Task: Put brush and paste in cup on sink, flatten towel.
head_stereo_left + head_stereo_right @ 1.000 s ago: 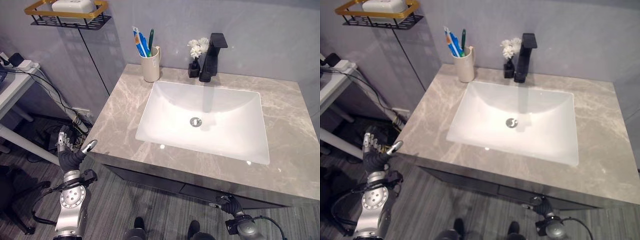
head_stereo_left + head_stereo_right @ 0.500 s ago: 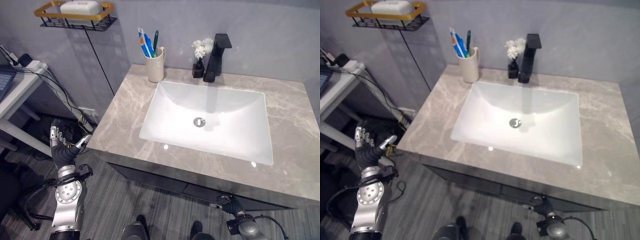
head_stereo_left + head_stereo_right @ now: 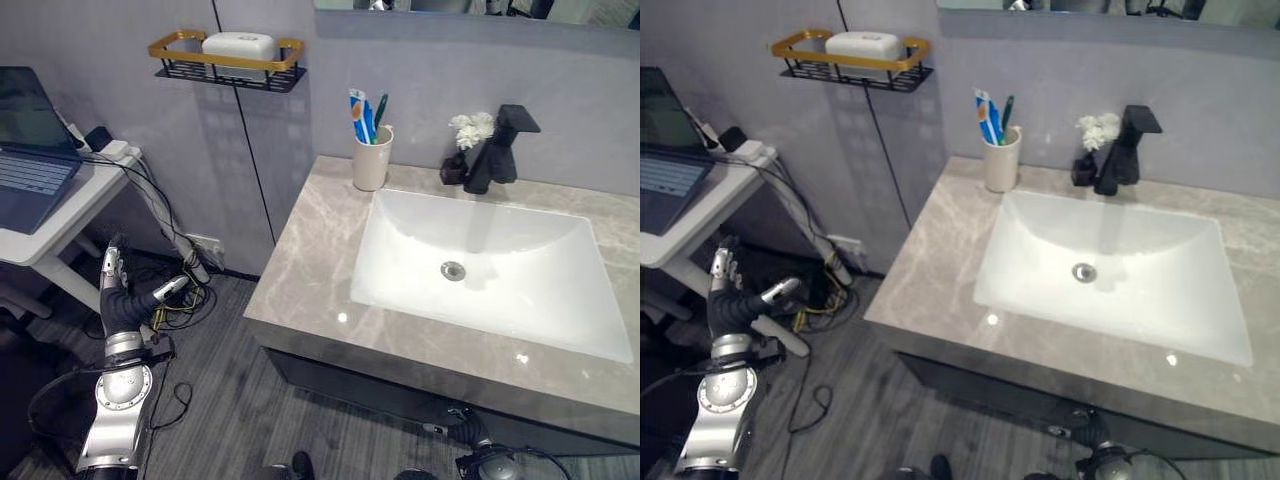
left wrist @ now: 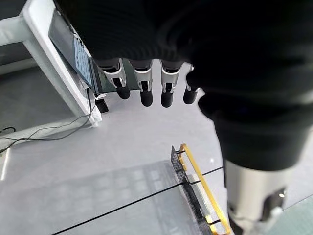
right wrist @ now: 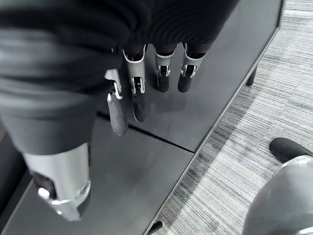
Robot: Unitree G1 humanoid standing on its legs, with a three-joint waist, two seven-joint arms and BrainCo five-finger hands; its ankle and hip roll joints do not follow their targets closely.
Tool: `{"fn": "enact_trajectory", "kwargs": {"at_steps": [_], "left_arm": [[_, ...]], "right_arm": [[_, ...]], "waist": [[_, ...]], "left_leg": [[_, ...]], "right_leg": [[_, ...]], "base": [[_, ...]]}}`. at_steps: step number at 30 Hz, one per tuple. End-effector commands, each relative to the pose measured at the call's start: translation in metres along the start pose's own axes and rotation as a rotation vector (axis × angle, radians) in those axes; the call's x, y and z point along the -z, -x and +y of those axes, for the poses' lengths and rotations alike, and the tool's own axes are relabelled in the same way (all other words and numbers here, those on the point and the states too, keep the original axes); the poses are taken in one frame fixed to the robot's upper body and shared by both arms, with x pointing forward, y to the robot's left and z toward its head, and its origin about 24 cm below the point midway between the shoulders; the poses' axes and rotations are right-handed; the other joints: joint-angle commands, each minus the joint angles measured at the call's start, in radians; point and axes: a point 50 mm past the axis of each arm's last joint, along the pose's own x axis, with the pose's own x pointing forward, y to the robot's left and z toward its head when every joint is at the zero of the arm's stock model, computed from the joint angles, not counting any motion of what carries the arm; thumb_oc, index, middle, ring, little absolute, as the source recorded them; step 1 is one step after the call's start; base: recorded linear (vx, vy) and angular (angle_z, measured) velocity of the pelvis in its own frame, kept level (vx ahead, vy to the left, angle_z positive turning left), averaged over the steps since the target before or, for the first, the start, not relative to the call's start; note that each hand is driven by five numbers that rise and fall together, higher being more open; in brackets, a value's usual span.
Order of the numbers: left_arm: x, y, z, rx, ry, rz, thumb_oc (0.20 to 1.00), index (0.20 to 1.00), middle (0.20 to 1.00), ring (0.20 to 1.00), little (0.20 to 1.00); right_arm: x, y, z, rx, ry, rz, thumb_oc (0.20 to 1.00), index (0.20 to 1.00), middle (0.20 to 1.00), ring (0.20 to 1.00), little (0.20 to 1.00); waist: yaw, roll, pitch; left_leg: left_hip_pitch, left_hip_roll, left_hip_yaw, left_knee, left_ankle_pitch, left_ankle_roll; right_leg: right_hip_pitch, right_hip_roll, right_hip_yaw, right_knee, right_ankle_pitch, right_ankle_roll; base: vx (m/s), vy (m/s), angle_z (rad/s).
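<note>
A cream cup [image 3: 371, 160] stands at the back left corner of the grey marble countertop [image 3: 305, 265], beside the white sink basin [image 3: 560, 300]. A blue toothpaste tube [image 3: 358, 108] and a green toothbrush [image 3: 380, 108] stick up out of the cup. My left hand [image 3: 120, 305] is raised over the floor well to the left of the vanity, fingers straight, thumb spread, holding nothing. In the left wrist view its fingers [image 4: 143, 84] point at the wall. My right hand [image 5: 138, 93] hangs low in front of the dark cabinet front [image 5: 205, 98], fingers relaxed and empty.
A black faucet [image 3: 497, 145] and a small vase of white flowers [image 3: 462, 140] stand behind the basin. A gold-rimmed wall shelf [image 3: 226, 58] holds soap. A white desk [image 3: 60, 205] with a laptop [image 3: 30, 140] stands left, with cables [image 3: 185, 285] on the floor below.
The camera has swung left, so the vanity now sits further right and the desk and laptop have come into view. Both hands keep their open pose; nothing on the counter has moved.
</note>
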Motion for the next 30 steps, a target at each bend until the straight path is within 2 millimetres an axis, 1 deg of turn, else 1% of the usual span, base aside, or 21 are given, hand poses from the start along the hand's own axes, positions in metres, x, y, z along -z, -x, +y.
{"fn": "enact_trajectory", "kwargs": {"at_steps": [1, 3, 4, 5, 8, 9, 10, 12, 14, 16, 17, 18, 19, 22, 23, 24, 25, 26, 27, 28, 30], "left_arm": [[-0.03, -0.013, 0.002, 0.034, -0.054, -0.161, 1.0, 1.0, 1.0, 1.0, 1.0], [-0.032, -0.016, 0.002, 0.025, -0.051, -0.169, 1.0, 1.0, 1.0, 1.0, 1.0], [-0.032, -0.016, 0.002, 0.025, -0.051, -0.17, 1.0, 1.0, 1.0, 1.0, 1.0], [-0.032, -0.018, 0.002, 0.021, -0.05, -0.171, 1.0, 1.0, 1.0, 1.0, 1.0], [-0.033, -0.02, 0.002, 0.015, -0.061, -0.179, 1.0, 1.0, 1.0, 1.0, 1.0], [-0.033, -0.02, 0.0, 0.027, -0.063, -0.181, 1.0, 1.0, 1.0, 1.0, 1.0], [-0.032, -0.017, -0.004, 0.045, -0.055, -0.179, 1.0, 1.0, 1.0, 1.0, 1.0], [-0.033, -0.016, -0.003, 0.043, -0.051, -0.185, 1.0, 1.0, 1.0, 1.0, 1.0], [-0.033, -0.016, -0.006, 0.056, -0.042, -0.183, 1.0, 1.0, 1.0, 1.0, 1.0], [-0.034, -0.016, -0.006, 0.059, -0.036, -0.187, 1.0, 1.0, 1.0, 1.0, 1.0], [-0.036, -0.017, -0.006, 0.053, -0.02, -0.194, 1.0, 1.0, 1.0, 1.0, 1.0], [-0.036, -0.017, -0.006, 0.053, -0.02, -0.195, 1.0, 1.0, 1.0, 1.0, 1.0], [-0.038, -0.019, -0.008, 0.049, -0.006, -0.203, 1.0, 1.0, 1.0, 1.0, 1.0], [-0.038, -0.021, -0.007, 0.04, -0.008, -0.205, 1.0, 1.0, 1.0, 1.0, 1.0], [-0.039, -0.021, -0.005, 0.036, -0.025, -0.208, 1.0, 1.0, 1.0, 1.0, 1.0], [-0.039, -0.021, -0.005, 0.036, -0.025, -0.207, 1.0, 1.0, 1.0, 1.0, 1.0], [-0.038, -0.021, -0.002, 0.013, -0.032, -0.209, 1.0, 1.0, 1.0, 1.0, 1.0], [-0.039, -0.022, -0.001, 0.002, -0.029, -0.214, 1.0, 1.0, 1.0, 1.0, 1.0], [-0.039, -0.022, -0.001, 0.002, -0.029, -0.214, 1.0, 1.0, 1.0, 1.0, 1.0], [-0.039, -0.022, 0.002, -0.016, -0.023, -0.215, 1.0, 1.0, 1.0, 1.0, 1.0], [-0.037, -0.019, 0.006, -0.002, -0.036, -0.206, 1.0, 1.0, 1.0, 1.0, 1.0]], "right_arm": [[-0.053, -0.015, -0.011, 0.052, -0.034, -0.204, 1.0, 1.0, 1.0, 1.0, 1.0], [-0.05, -0.015, -0.01, 0.048, -0.03, -0.195, 1.0, 1.0, 1.0, 1.0, 1.0], [-0.051, -0.015, -0.01, 0.048, -0.03, -0.196, 1.0, 1.0, 1.0, 1.0, 1.0], [-0.05, -0.015, -0.01, 0.049, -0.025, -0.196, 1.0, 1.0, 1.0, 1.0, 1.0], [-0.046, -0.014, -0.009, 0.056, -0.007, -0.185, 1.0, 1.0, 1.0, 1.0, 1.0], [-0.041, -0.013, -0.008, 0.05, 0.008, -0.167, 1.0, 1.0, 1.0, 1.0, 1.0], [-0.036, -0.014, -0.011, 0.062, 0.016, -0.139, 1.0, 1.0, 1.0, 1.0, 1.0], [-0.036, -0.015, -0.014, 0.071, 0.017, -0.134, 1.0, 1.0, 1.0, 1.0, 1.0], [-0.037, -0.015, -0.019, 0.086, 0.017, -0.139, 1.0, 1.0, 1.0, 1.0, 1.0], [-0.036, -0.015, -0.021, 0.092, 0.019, -0.135, 1.0, 1.0, 1.0, 1.0, 1.0], [-0.04, -0.016, -0.025, 0.109, 0.018, -0.151, 1.0, 1.0, 1.0, 1.0, 1.0], [-0.04, -0.016, -0.025, 0.11, 0.017, -0.152, 1.0, 1.0, 1.0, 1.0, 1.0], [-0.042, -0.017, -0.027, 0.122, 0.003, -0.156, 1.0, 1.0, 1.0, 1.0, 1.0], [-0.039, -0.016, -0.023, 0.118, 0.003, -0.145, 1.0, 1.0, 1.0, 1.0, 1.0], [-0.038, -0.016, -0.023, 0.121, -0.001, -0.142, 1.0, 1.0, 1.0, 1.0, 1.0], [-0.038, -0.016, -0.023, 0.121, -0.001, -0.142, 1.0, 1.0, 1.0, 1.0, 1.0], [-0.035, -0.015, -0.022, 0.129, 0.006, -0.132, 1.0, 1.0, 1.0, 1.0, 1.0], [-0.033, -0.015, -0.023, 0.132, 0.011, -0.127, 1.0, 1.0, 1.0, 1.0, 1.0], [-0.033, -0.015, -0.023, 0.132, 0.011, -0.127, 1.0, 1.0, 1.0, 1.0, 1.0], [-0.031, -0.014, -0.024, 0.135, 0.03, -0.124, 1.0, 1.0, 1.0, 1.0, 1.0], [-0.017, -0.011, -0.022, 0.13, 0.031, -0.071, 1.0, 1.0, 1.0, 1.0, 1.0]], "waist": [[-0.019, 0.014, 0.004], [-0.025, 0.008, 0.022], [-0.028, 0.011, 0.023], [-0.035, 0.004, 0.035], [-0.035, -0.012, 0.039], [-0.033, -0.018, 0.032], [-0.036, -0.03, 0.024], [-0.026, -0.021, 0.014], [-0.035, -0.037, 0.014], [-0.032, -0.037, 0.016], [-0.015, -0.038, 0.042], [-0.015, -0.036, 0.043], [-0.007, -0.037, 0.063], [-0.017, -0.034, 0.06], [-0.009, -0.037, 0.056], [-0.009, -0.039, 0.057], [-0.003, -0.02, 0.051], [0.002, -0.009, 0.051], [0.002, -0.009, 0.05], [0.008, 0.007, 0.054], [0.0, 0.023, 0.038]], "left_leg": [[0.031, 0.031, -0.022, -0.054, 0.04, -0.036], [0.089, 0.027, -0.024, -0.095, 0.016, -0.047], [0.091, 0.03, -0.028, -0.098, 0.017, -0.048], [0.092, 0.029, -0.014, -0.09, 0.022, -0.047], [0.127, 0.034, -0.008, -0.072, -0.033, -0.061], [0.126, 0.033, -0.013, -0.055, -0.047, -0.063], [0.119, 0.032, 0.006, -0.031, -0.045, -0.066], [0.124, 0.044, 0.006, 0.002, -0.084, -0.072], [0.067, 0.062, 0.044, 0.147, -0.082, -0.089], [0.029, 0.088, 0.05, 0.247, -0.062, -0.12], [-0.033, 0.138, 0.033, 0.401, 0.027, -0.189], [-0.035, 0.141, 0.031, 0.406, 0.025, -0.191], [-0.085, 0.162, 0.0, 0.496, 0.073, -0.223], [-0.101, 0.251, 0.016, 0.427, 0.079, -0.227], [-0.094, 0.256, 0.004, 0.278, 0.067, -0.192], [-0.089, 0.253, 0.007, 0.272, 0.069, -0.191], [-0.073, 0.278, -0.042, 0.047, 0.157, -0.207], [-0.076, 0.293, -0.084, -0.02, 0.21, -0.217], [-0.076, 0.292, -0.084, -0.022, 0.211, -0.217], [-0.07, 0.319, -0.147, -0.078, 0.26, -0.235], [-0.003, 0.304, -0.128, -0.106, 0.216, -0.231]], "right_leg": [[-0.034, 0.171, 0.03, 0.043, 0.0, -0.018], [-0.095, 0.162, -0.061, -0.026, -0.005, -0.008], [-0.089, 0.166, -0.067, -0.034, -0.002, -0.009], [-0.122, 0.167, -0.112, -0.076, 0.035, -0.013], [-0.112, 0.148, -0.198, -0.157, 0.085, 0.036], [-0.074, 0.154, -0.201, -0.187, 0.071, 0.034], [-0.054, 0.186, -0.18, -0.215, 0.064, -0.003], [-0.037, 0.199, -0.181, -0.211, 0.03, 0.004], [-0.018, 0.211, -0.171, -0.238, 0.023, -0.033], [0.002, 0.229, -0.176, -0.254, 0.01, -0.046], [0.034, 0.251, -0.174, -0.262, -0.016, -0.077], [0.035, 0.254, -0.175, -0.262, -0.016, -0.079], [0.052, 0.265, -0.175, -0.262, -0.039, -0.101], [0.072, 0.27, -0.174, -0.267, -0.064, -0.09], [0.078, 0.259, -0.163, -0.274, -0.06, -0.082], [0.079, 0.257, -0.162, -0.274, -0.06, -0.081], [0.081, 0.261, -0.132, -0.264, -0.069, -0.065], [0.08, 0.26, -0.114, -0.256, -0.072, -0.061], [0.079, 0.26, -0.115, -0.257, -0.072, -0.061], [0.082, 0.249, -0.086, -0.237, -0.083, -0.052], [0.069, 0.24, -0.07, -0.199, -0.084, -0.044]], "base": [[0.07, 0.073, 0.19], [0.15, 0.047, -0.01], [0.08, -0.02, -0.21], [0.07, -0.038, -0.07], [0.19, -0.069, 0.0], [0.14, -0.157, 0.04], [0.09, -0.116, 0.06], [0.13, -0.068, -0.15], [0.11, -0.132, -0.27], [0.08, -0.13, -0.18], [0.03, -0.099, -0.25], [0.06, -0.149, -0.27], [0.1, -0.079, -0.22], [0.1, 0.006, -0.26], [0.09, 0.112, 0.33], [0.18, 0.236, 0.55], [0.18, 0.23, 0.18], [0.18, 0.228, -0.23], [0.15, 0.206, -0.43], [0.12, 0.176, -0.41], [0.14, 0.221, -0.62]]}}
